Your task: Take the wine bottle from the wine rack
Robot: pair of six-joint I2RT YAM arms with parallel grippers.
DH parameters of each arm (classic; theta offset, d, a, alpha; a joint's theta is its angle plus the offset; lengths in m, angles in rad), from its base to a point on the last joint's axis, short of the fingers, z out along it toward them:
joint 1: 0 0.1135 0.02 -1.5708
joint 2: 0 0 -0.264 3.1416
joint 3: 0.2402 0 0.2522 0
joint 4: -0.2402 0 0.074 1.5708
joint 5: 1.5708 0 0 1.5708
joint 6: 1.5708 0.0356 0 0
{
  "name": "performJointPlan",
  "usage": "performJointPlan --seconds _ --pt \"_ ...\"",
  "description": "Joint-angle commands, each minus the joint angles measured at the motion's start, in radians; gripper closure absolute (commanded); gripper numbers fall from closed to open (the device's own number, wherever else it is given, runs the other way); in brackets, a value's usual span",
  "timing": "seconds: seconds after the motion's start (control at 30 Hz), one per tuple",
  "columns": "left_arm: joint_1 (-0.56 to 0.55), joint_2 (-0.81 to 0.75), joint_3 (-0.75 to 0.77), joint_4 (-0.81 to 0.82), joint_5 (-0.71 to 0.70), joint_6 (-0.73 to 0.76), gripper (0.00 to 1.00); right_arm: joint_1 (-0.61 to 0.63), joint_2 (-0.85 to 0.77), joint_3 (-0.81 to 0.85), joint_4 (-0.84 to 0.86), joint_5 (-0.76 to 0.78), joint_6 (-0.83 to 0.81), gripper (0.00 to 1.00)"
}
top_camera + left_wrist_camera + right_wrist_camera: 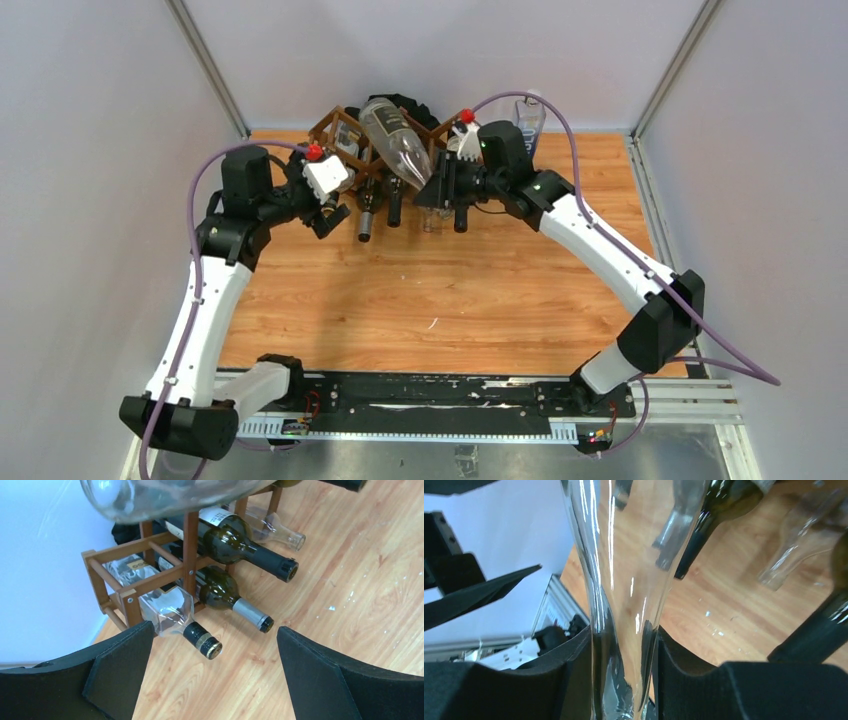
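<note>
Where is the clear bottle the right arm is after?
Top view: the clear bottle slants over the top of the wine rack at the table's far middle, its neck clamped in the right gripper.

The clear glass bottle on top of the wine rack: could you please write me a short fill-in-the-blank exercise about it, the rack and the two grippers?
1. The right gripper is shut on the ____ of the clear glass wine bottle.
2. The left gripper holds nothing; its jaws stand ____.
3. Three of the other bottles in the dark brown wooden lattice wine rack are of dark ____ glass.

Missing words: neck; open; green.
</note>
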Motion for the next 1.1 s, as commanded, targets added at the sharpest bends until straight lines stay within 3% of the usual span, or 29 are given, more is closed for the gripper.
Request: performJointPlan --seconds 0.0,0.27,0.5,0.7,0.87,1.07 --pt "0.005 -0.054 -0.045 0.037 0.076 0.186 0.00 0.020 -0.107 -0.020 0.146 -0.135 -0.032 1.00" --pt "-0.002 -0.143 -0.164 0.154 0.163 0.375 0.00 0.034 -0.231 -0.071 0.098 -0.189 -0.028 1.00" --pt "-0.095 -0.210 -0.246 0.186 0.145 0.549 0.00 0.095 -0.296 -0.102 -0.024 -0.208 -0.026 1.00" --pt "-0.142 -0.280 -0.301 0.288 0.171 0.566 0.00 0.154 -0.357 -0.100 -0.200 -0.210 -0.028 1.00" --pt "-0.182 -0.297 -0.298 0.106 0.225 0.748 0.00 0.194 -0.334 0.001 -0.339 -0.221 -0.050 1.00" --pt "-0.275 -0.297 -0.337 -0.009 0.151 0.884 0.00 0.228 -0.286 0.079 -0.401 -0.236 -0.096 1.00"
